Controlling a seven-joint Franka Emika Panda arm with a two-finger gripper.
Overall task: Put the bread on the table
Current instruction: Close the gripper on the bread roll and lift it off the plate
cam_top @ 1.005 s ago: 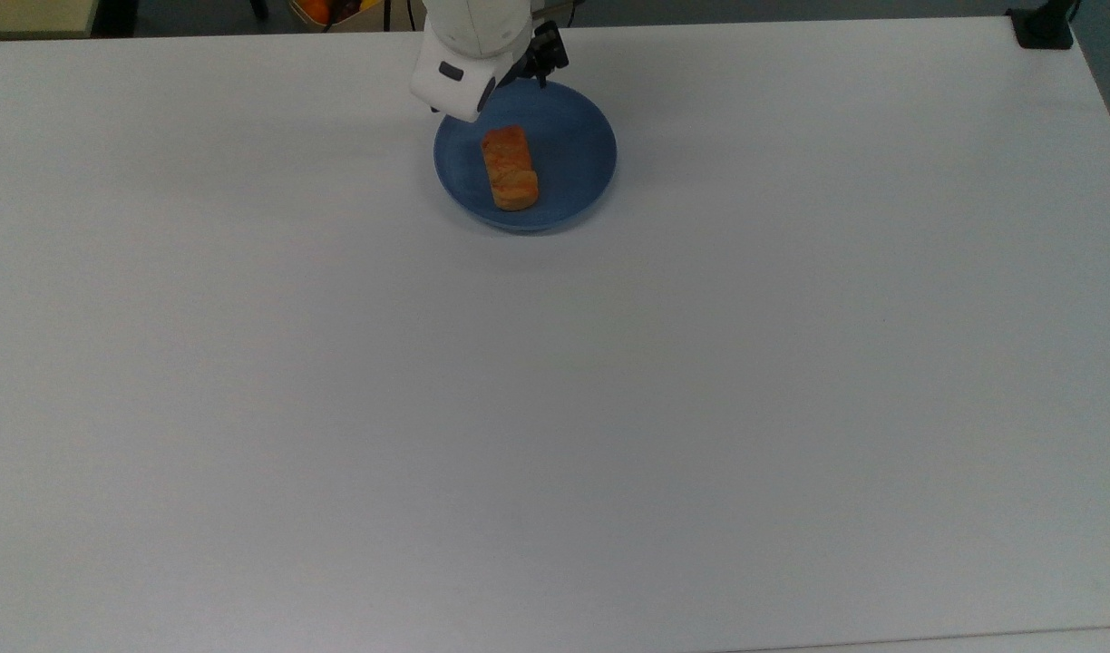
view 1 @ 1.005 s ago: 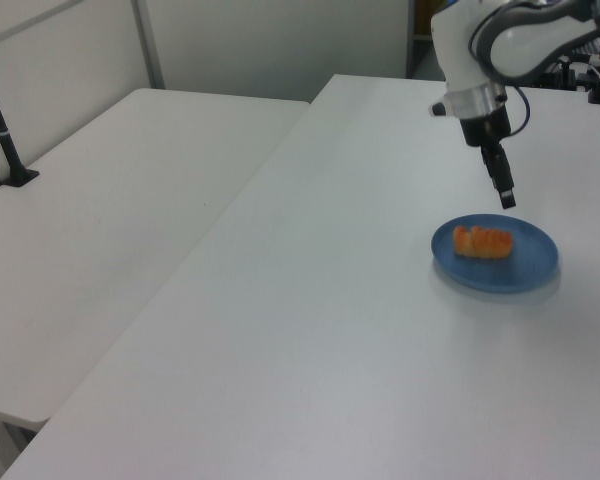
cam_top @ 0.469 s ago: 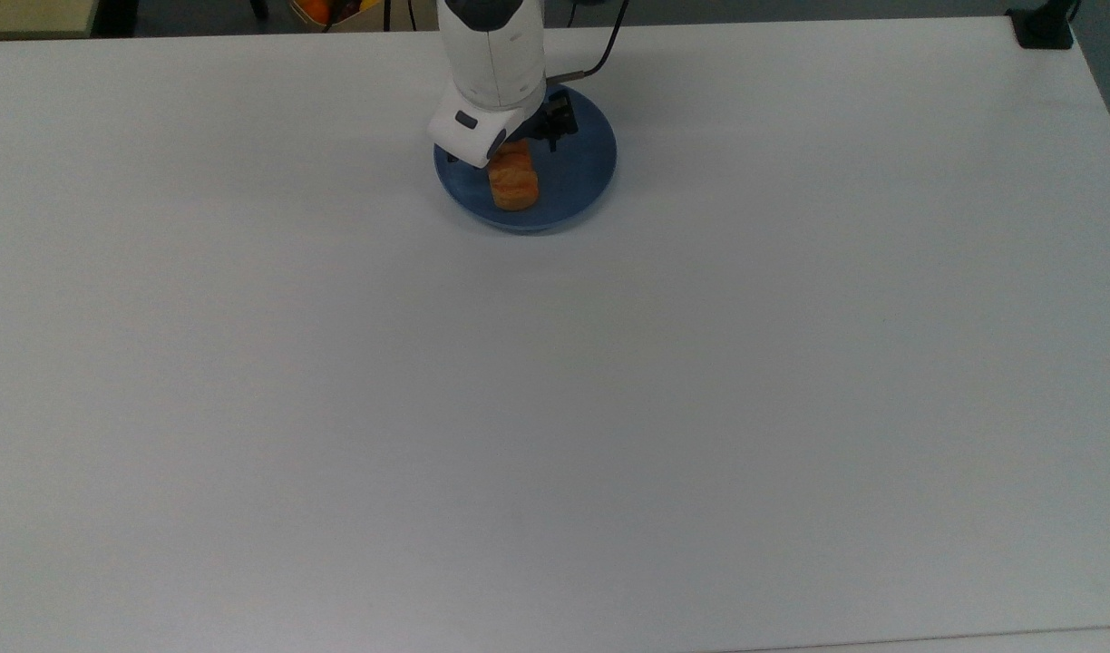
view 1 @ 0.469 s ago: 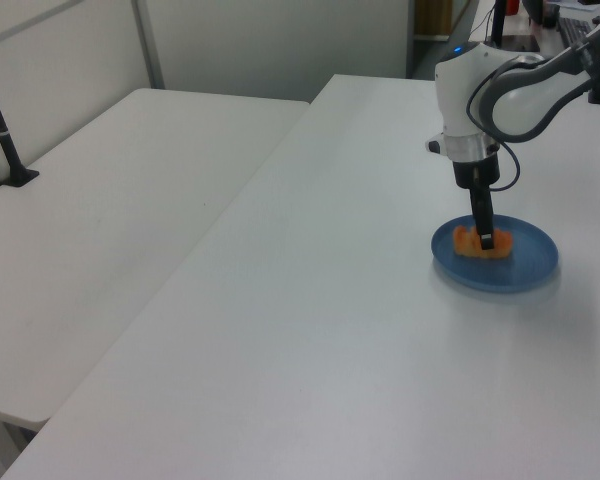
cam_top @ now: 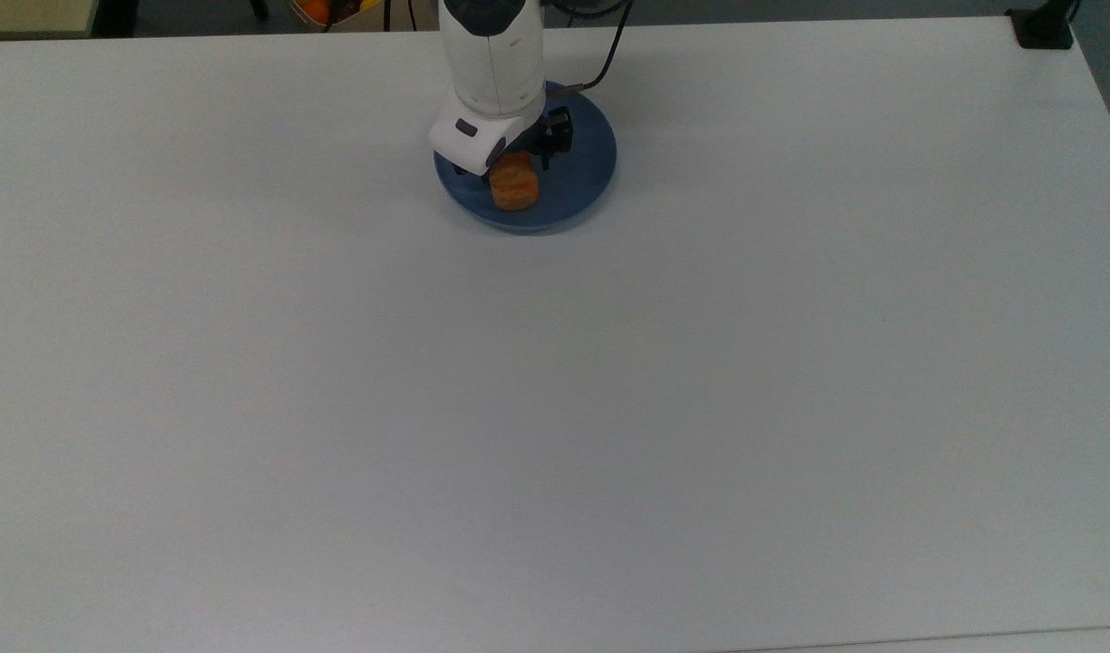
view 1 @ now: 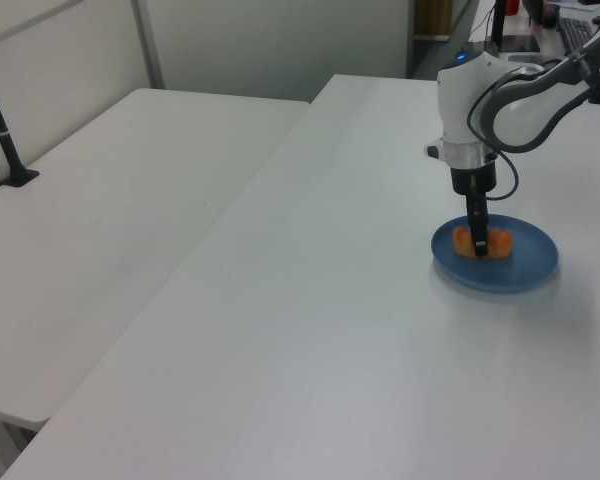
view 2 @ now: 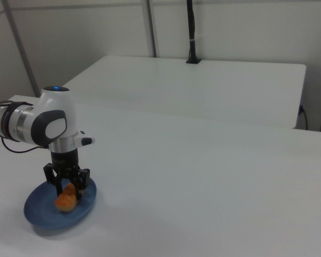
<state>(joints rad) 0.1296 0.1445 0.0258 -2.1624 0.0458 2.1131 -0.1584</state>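
Observation:
The bread (cam_top: 516,188), a small golden-orange loaf, lies on a round blue plate (cam_top: 584,156) at the far middle of the white table (cam_top: 555,408). My gripper (cam_top: 511,165) hangs straight down over the loaf's far half and hides that part in the top view. In the right view the gripper (view 2: 69,191) is open, with one finger on each side of the bread (view 2: 65,201) and its tips down near the plate (view 2: 40,212). In the left view a dark finger (view 1: 478,238) crosses in front of the bread (view 1: 495,246).
A second white table (view 1: 100,210) adjoins this one, with a black post (view 1: 2,130) standing on it. Another black mount (cam_top: 1043,27) sits at the top view's upper right corner. Wide bare tabletop surrounds the plate on the near side and on both sides.
The gripper came down from above the plate's far rim onto the bread and now straddles it. The bread and the plate have stayed in place.

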